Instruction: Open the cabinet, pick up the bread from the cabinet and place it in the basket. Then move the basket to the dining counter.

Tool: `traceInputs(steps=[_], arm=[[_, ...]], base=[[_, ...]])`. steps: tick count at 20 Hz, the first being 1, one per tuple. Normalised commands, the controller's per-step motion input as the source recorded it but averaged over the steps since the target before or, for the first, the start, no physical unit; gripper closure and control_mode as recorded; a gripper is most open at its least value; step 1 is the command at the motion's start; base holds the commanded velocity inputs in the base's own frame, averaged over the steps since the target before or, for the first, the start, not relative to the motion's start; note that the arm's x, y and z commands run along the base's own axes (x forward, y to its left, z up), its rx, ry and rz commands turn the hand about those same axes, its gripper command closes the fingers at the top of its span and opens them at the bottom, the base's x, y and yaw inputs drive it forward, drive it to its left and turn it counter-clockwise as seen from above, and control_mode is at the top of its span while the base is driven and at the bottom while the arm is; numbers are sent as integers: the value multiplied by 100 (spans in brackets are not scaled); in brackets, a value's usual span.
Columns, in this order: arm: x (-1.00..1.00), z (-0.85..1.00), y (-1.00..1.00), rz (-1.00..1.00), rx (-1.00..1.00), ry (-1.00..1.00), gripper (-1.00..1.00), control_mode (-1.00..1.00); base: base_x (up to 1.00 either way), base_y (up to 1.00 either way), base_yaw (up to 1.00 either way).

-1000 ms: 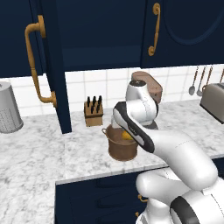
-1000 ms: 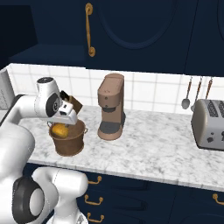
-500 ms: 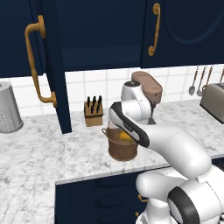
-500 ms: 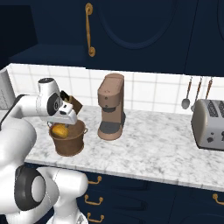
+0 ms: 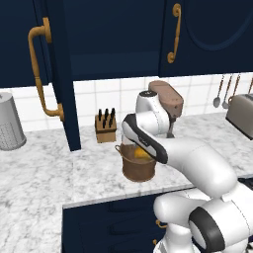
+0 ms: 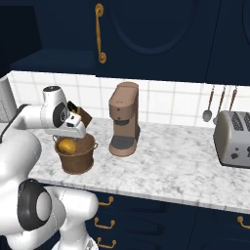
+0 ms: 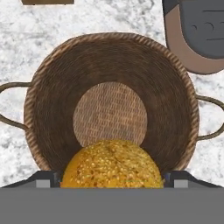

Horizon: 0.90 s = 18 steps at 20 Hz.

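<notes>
The brown basket point(image 5: 138, 170) point(image 6: 75, 160) point(image 7: 109, 41) stands on the marble worktop, just in front of the knife block. My gripper point(image 6: 73, 133) point(image 7: 112, 179) hangs straight over its mouth. The orange-yellow bread point(image 7: 113, 164) point(image 6: 66, 145) point(image 5: 142, 154) sits between my two fingertips at rim height, well above the woven floor of the basket, and each tip lies close against one side of it. The cabinet door point(image 5: 59, 74) with its brass handle point(image 5: 42, 74) stands swung open at the left. The dining counter is out of view.
A brown coffee machine point(image 6: 124, 119) stands right of the basket. A knife block point(image 5: 105, 128) is behind the basket. A toaster point(image 6: 234, 139) and hanging utensils point(image 6: 210, 105) are at the far right. A grey perforated cylinder point(image 5: 10, 123) sits far left.
The arm's upper links have shifted slightly. The bread and the basket stay where they were.
</notes>
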Motion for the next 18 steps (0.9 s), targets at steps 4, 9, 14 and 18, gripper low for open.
traceInputs(steps=[4,9,14,18], arm=[[0,0,0,0,0,0,-100,-100],[-1,0,0,0,0,-1,-100,-100],[-75,11,-11,-14,1,-3,-100,-100],[-72,4,-49,-46,6,0,-100,-100]], base=[[0,0,0],[0,0,0],[0,0,0],[0,0,0]])
